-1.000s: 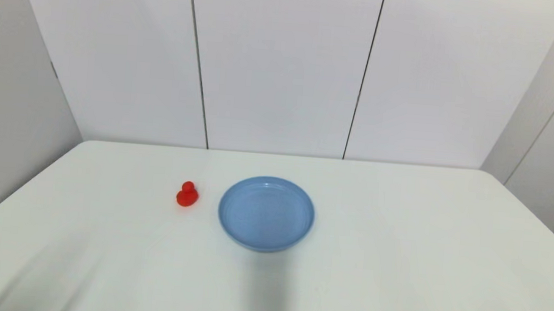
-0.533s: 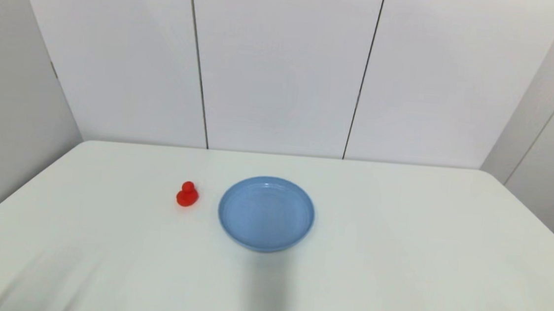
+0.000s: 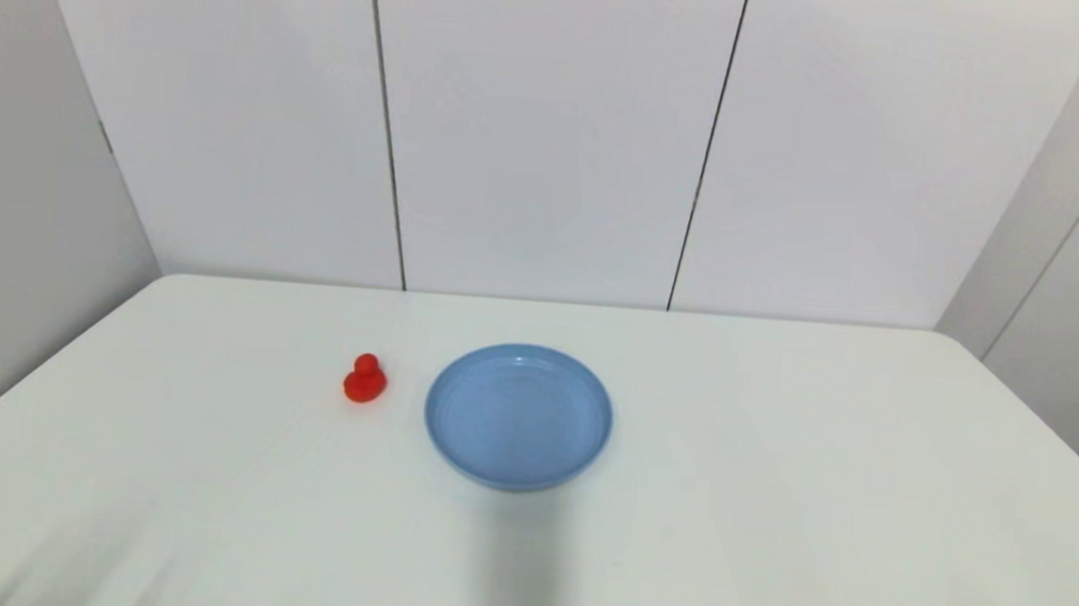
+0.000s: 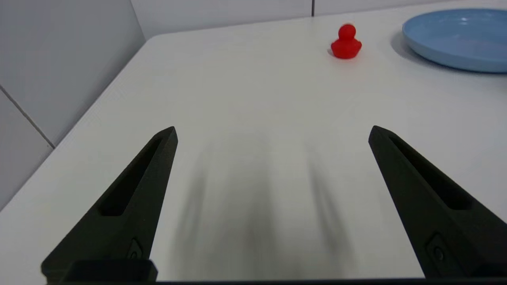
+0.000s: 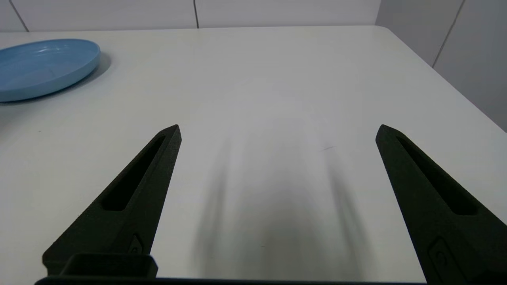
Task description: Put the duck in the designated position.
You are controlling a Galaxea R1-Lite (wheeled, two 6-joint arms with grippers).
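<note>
Small solid bright-red toy duck (image 3: pixel 365 380) stands upright just left of the round blue plate (image 3: pixel 518 415). Left gripper (image 4: pixel 273 132) and right gripper (image 5: pixel 277 130) wait near, spread wide, empty. Duck looks light, rigid, slippery: pinch the rounded body.

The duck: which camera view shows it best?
The left wrist view: the duck appears largest there, upright, round head distinct, beside the blue plate. The head view shows it smaller, left of the plate. The right wrist view does not show it.
</note>
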